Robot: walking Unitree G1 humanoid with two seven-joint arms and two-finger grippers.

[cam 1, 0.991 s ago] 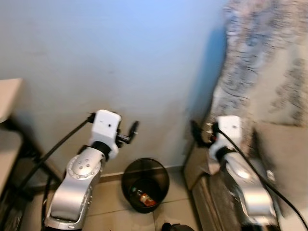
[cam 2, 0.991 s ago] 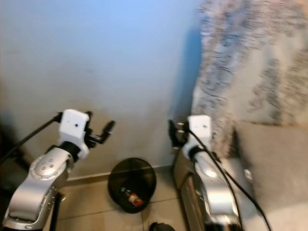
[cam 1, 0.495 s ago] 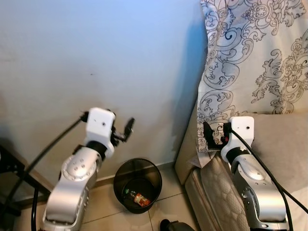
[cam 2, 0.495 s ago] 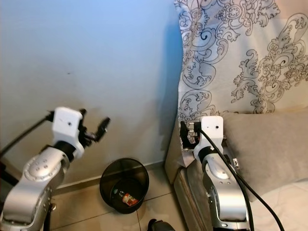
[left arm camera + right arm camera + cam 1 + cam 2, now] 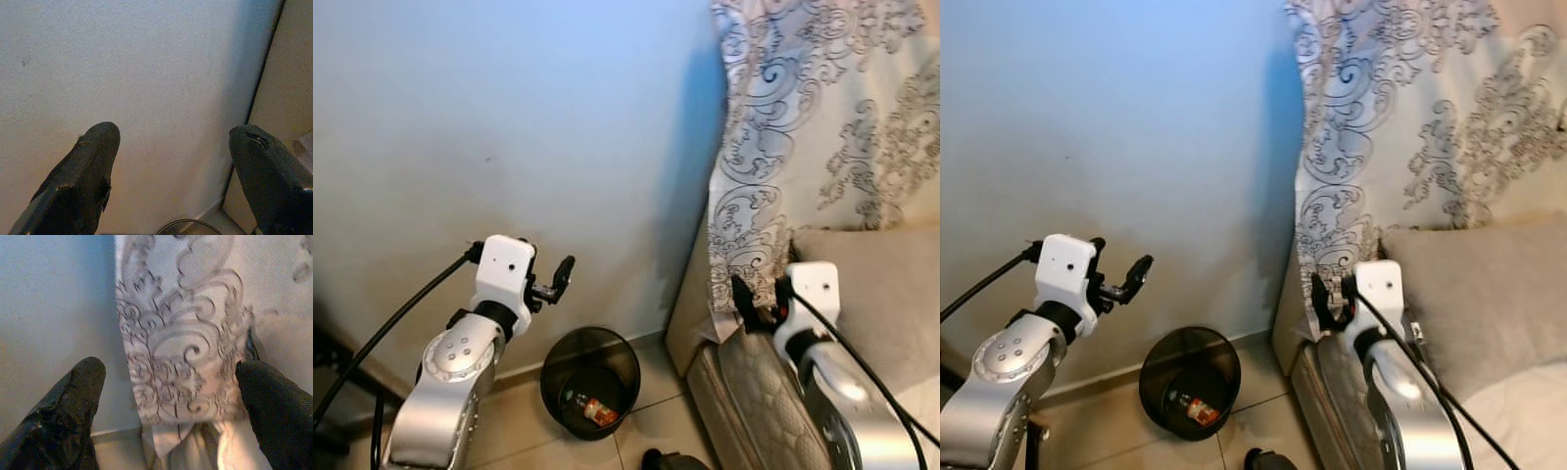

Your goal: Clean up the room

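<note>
Since a second ago the head camera swung right and the blur cleared; both arms hold the same raised pose. Left claw (image 5: 558, 277) spread, empty, facing the wall (image 5: 509, 127) left of centre. Right claw (image 5: 1330, 297) spread, empty, at the patterned cloth over the bed's headboard. Black trash bin (image 5: 590, 380) on the floor, bottom centre, litter inside.

I'm in a home's bedroom: a bed (image 5: 862, 284), a patterned cloth over its headboard, and a bin (image 5: 590, 380) by the wall (image 5: 509, 127).
</note>
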